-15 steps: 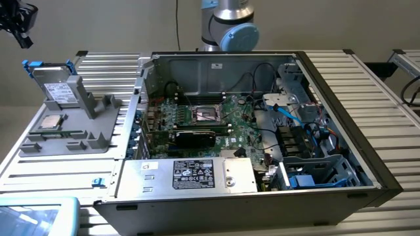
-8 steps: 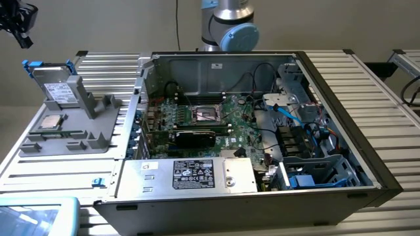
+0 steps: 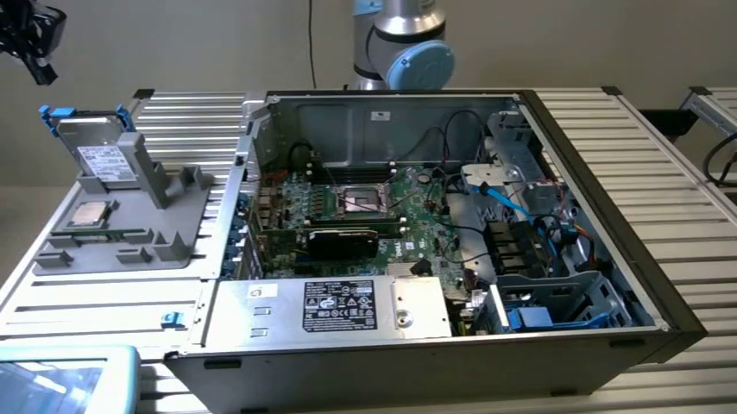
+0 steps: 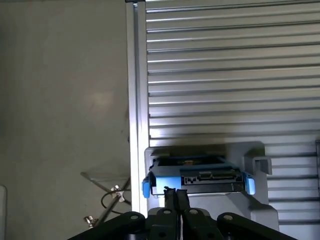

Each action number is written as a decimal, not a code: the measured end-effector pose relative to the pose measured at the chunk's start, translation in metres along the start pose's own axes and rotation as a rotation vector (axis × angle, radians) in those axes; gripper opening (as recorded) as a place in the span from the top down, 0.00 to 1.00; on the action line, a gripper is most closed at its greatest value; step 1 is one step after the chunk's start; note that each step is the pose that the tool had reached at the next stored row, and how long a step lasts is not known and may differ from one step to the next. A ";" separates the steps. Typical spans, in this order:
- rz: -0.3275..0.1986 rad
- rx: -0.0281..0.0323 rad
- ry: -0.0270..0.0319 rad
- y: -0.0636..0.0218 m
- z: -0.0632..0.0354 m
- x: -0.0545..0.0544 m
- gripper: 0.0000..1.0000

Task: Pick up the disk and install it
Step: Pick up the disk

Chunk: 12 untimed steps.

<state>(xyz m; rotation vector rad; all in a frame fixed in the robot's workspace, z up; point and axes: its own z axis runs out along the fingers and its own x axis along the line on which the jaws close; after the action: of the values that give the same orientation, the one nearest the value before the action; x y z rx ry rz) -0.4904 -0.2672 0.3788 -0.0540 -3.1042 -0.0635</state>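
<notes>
In the exterior view, the flat silver-grey disk [image 3: 102,155], white-labelled and framed in a blue plastic carrier, stands tilted in a grey plastic holder [image 3: 116,250] at nine o'clock from the open black computer case [image 3: 461,366]. In the wrist view, the black gripper [image 4: 175,191] has its fingers pressed together, holds nothing and points toward the disk's connector edge.

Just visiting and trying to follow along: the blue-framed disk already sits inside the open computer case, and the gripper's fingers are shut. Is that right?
Not quite. The disk is not inside the computer case; it stands in the grey holder outside it, toward the exterior view's left, as the exterior view shows. The gripper is shut, as you said.
</notes>
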 end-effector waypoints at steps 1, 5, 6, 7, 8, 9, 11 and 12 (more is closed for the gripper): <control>-0.018 0.0007 0.0008 0.0000 0.0000 0.000 0.89; -0.092 0.0034 0.0037 0.0000 0.0003 0.000 0.89; -0.109 0.0041 0.0044 0.0000 0.0003 0.000 0.89; -0.128 0.0048 0.0052 0.0000 0.0003 0.000 0.89; -0.145 0.0054 0.0058 0.0000 0.0004 0.000 0.89; -0.163 0.0061 0.0066 0.0000 0.0004 0.000 0.89; -0.200 0.0074 0.0081 0.0000 0.0005 0.000 0.89; -0.218 0.0081 0.0087 0.0000 0.0006 0.000 0.89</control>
<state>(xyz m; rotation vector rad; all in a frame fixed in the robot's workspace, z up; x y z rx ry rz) -0.4904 -0.2671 0.3782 0.2835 -3.0876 -0.0569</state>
